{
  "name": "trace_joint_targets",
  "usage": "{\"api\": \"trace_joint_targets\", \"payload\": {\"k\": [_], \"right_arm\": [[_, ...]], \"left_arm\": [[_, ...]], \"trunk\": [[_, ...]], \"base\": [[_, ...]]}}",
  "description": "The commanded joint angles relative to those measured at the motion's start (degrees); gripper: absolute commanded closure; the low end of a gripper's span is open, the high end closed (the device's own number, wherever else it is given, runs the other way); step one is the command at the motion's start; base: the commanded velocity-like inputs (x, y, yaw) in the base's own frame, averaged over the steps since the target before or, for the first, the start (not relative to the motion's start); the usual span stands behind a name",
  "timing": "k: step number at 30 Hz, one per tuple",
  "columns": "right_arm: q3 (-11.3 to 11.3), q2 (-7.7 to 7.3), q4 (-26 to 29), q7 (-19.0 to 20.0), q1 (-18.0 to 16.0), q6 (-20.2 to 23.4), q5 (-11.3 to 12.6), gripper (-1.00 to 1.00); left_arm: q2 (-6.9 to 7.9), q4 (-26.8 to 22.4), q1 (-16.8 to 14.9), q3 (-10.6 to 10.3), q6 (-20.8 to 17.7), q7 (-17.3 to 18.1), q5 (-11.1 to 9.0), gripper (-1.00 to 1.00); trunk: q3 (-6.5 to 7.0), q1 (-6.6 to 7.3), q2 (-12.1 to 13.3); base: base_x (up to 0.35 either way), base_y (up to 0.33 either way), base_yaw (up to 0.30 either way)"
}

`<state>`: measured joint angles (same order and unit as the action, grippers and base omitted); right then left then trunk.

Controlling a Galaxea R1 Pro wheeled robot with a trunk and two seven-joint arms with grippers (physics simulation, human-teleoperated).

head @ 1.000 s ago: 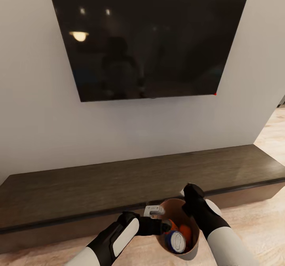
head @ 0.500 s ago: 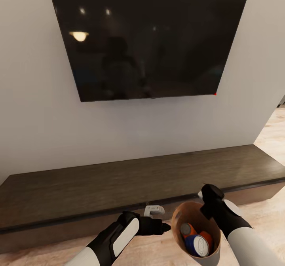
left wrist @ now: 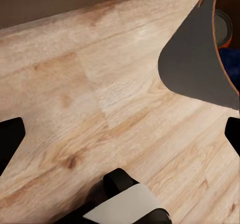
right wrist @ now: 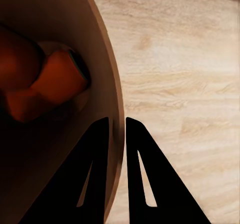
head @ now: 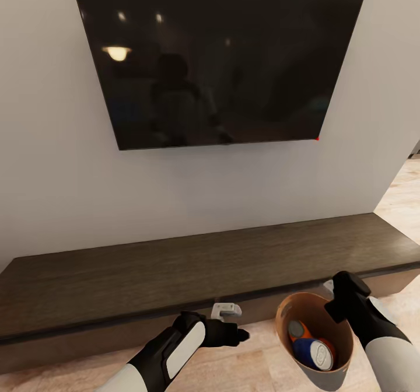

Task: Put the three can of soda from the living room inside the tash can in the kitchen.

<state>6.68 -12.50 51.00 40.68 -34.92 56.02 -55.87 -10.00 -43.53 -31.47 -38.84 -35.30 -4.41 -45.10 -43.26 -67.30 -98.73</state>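
The right claw (head: pixel 337 290) pinches the rim of the small round tan-lined bin (head: pixel 344 351), carrying it with the blue-and-orange soda cans (head: pixel 312 345) inside (ready for the kitchen); the left claw (head: pixel 240 335) hangs empty, its fingers spread.

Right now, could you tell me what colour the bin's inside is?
Tan-brown inside the bin, clearest in the head view.

Black wall-mounted TV (head: pixel 219 59) filling upper frame on pale grey wall (head: pixel 52 176), long low dark-wood cabinet (head: pixel 192 269) across lower middle, light wood floor (head: pixel 402 193) at right edge
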Motion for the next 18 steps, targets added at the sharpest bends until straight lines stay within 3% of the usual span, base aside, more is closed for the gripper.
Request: {"api": "trace_joint_targets", "payload": {"k": [1, 5, 8, 18], "right_arm": [[1.4, -0.41, 0.0, 0.1, 0.0, -0.3, 0.2, 1.00], [4.8, -1.00, 0.0, 0.0, 0.1, -1.8, 0.2, 1.00], [5.7, -1.09, 0.0, 0.0, 0.1, -2.2, 0.2, 1.00], [6.4, -1.15, 0.0, -0.1, 0.5, -2.5, 0.2, 1.00]], "left_arm": [[0.00, 0.0, 0.0, 0.0, 0.1, -0.7, 0.0, -1.00], [0.00, 0.1, 0.0, 0.0, 0.2, -2.0, 0.1, -1.00], [0.00, 0.1, 0.1, 0.0, 1.1, -2.4, 0.1, -1.00], [0.00, 0.2, 0.1, 0.0, 3.2, -2.7, 0.0, -1.00]], "trunk": [[0.00, 0.00, 0.0], [0.00, 0.00, 0.0], [0.00, 0.00, 0.0], [0.00, 0.00, 0.0]], "base": [[0.000, 0.000, 0.000], [0.000, 0.000, -0.011], [0.000, 0.000, -0.105], [0.000, 0.000, -0.222]]}}
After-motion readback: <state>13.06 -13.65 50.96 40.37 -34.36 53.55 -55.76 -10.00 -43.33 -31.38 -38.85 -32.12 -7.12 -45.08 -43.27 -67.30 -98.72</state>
